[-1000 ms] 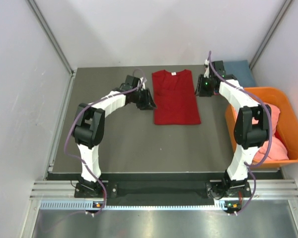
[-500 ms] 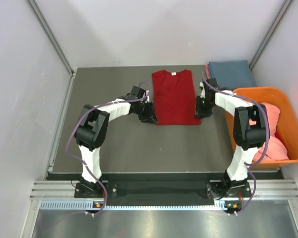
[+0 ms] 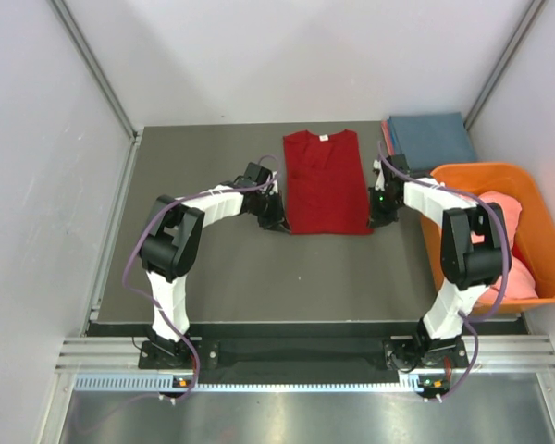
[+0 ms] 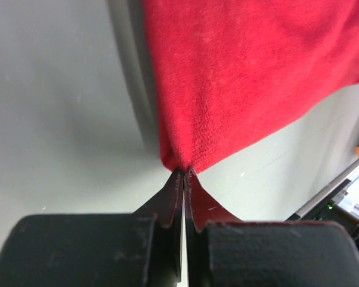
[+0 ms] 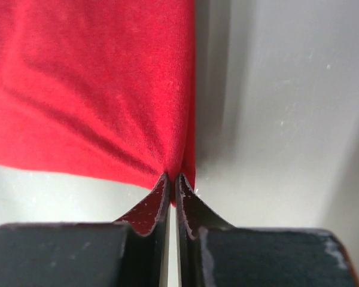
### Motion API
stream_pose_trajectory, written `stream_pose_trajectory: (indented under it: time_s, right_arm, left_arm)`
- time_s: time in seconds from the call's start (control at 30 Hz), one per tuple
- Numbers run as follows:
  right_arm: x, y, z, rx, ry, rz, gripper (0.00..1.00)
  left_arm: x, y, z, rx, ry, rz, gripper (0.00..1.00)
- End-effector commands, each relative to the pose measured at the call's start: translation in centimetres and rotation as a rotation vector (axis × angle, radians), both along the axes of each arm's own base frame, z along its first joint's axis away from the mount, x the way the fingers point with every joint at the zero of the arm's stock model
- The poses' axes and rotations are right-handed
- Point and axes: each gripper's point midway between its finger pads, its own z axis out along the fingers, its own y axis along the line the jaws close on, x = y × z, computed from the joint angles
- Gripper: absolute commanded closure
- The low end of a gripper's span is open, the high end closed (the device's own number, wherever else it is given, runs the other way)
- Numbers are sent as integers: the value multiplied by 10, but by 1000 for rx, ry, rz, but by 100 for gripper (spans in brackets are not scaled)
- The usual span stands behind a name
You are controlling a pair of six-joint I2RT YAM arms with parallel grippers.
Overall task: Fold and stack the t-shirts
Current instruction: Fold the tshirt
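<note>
The soft, limp red t-shirt [image 3: 326, 180] is pinched at its 7 and 5 o'clock hem corners by both closed jaws.

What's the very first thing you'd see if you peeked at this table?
The deep red t-shirt lying flat in the middle of the dark table grabs the eye. The left pincer and the right pincer are each shut on one of its near corners. At the right edge sits a bright orange tub with a salmon-pink shirt inside.
</note>
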Motion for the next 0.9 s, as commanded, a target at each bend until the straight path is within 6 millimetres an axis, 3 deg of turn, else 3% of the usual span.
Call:
stream_pose_trajectory:
  time_s: [0.0, 0.17, 0.37, 0.5, 0.6, 0.7, 0.83, 0.87]
  right_arm:
    - [-3, 13, 25, 45, -83, 26, 100]
    - [-30, 18, 6, 39, -51, 21, 100]
    - [-64, 12, -11, -23, -8, 11, 100]
    - [-79, 12, -5, -32, -35, 3, 95]
    - [-84, 13, 0, -29, -45, 7, 87]
    - [-82, 9, 9, -53, -57, -10, 72]
    - [-68, 9, 37, -55, -112, -22, 71]
    - [-64, 11, 43, -47, -126, -21, 74]
  left_arm:
    - [-16, 7, 11, 31, 11, 6, 100]
    - [-43, 20, 2, 101, 51, 9, 100]
    - [-80, 35, -1, 164, 69, 6, 100]
    - [-101, 46, -2, 210, 80, 26, 99]
    - [-109, 47, 7, 209, 79, 35, 82]
    - [-102, 51, 24, 243, 46, 48, 75]
    - [-70, 44, 57, 254, -48, 52, 72]
    - [-55, 34, 68, 233, -77, 45, 72]
